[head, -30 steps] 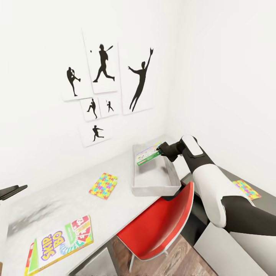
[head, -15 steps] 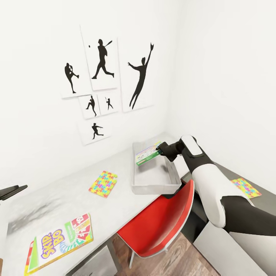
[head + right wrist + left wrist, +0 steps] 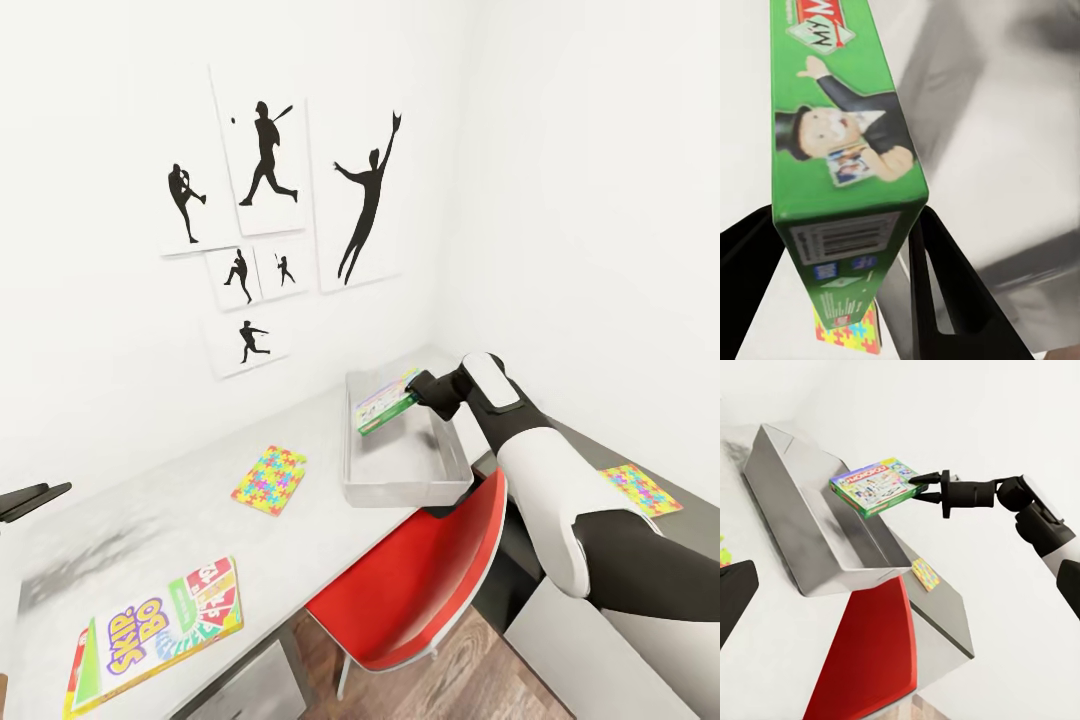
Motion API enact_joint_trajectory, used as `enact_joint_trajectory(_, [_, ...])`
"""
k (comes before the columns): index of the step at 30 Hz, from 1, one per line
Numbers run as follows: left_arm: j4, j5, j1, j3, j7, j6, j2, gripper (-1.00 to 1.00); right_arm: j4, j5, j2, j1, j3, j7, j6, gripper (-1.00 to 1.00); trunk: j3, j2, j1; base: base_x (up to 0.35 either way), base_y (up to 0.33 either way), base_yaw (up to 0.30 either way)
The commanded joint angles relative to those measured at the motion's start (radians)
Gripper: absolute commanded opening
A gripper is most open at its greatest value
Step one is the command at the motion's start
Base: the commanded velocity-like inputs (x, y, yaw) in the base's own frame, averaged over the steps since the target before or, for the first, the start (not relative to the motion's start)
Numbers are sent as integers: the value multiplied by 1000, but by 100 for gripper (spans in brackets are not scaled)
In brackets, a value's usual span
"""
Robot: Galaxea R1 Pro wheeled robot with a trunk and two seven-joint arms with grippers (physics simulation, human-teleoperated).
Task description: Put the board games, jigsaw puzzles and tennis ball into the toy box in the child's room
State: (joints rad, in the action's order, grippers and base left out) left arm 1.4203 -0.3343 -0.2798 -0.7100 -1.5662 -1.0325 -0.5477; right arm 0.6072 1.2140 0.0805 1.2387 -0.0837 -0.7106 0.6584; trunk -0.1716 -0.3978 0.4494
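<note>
My right gripper is shut on one edge of a pale and green board game, holding it tilted above the far end of the light grey toy box on the table. In the left wrist view the same board game hangs over the toy box, pinched by the right gripper. The right wrist view has the game's green edge between both black fingers. One jigsaw puzzle lies on the table left of the box. The Skip-Bo board game lies at the near left. My left gripper hovers open at the left edge.
A red chair stands tucked against the table just below the toy box. A second jigsaw puzzle lies on the lower dark desk at the right. White walls with black athlete pictures close the corner behind the table.
The right arm has stayed about still, holding the board game in much the same place over the toy box. The head view has shifted slightly. Nothing on the table has moved.
</note>
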Motion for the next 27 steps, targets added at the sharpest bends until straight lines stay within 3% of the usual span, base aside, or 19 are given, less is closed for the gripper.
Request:
enact_joint_trajectory(1, [0,1,-1,0,-5,-11,0,100,1,8,-1,1,-4,-8,-1,-100,-2,-2,1,0,0,0])
enact_joint_trajectory(21, [0,1,0,0,-5,-11,0,100,2,7,6,1,-7,-6,-23,-100,-2,-2,1,8,0,0])
enact_joint_trajectory(27, [0,1,0,1,-5,-11,0,100,2,-4,7,2,-50,-5,-23,-100,-3,-2,1,68,0,26])
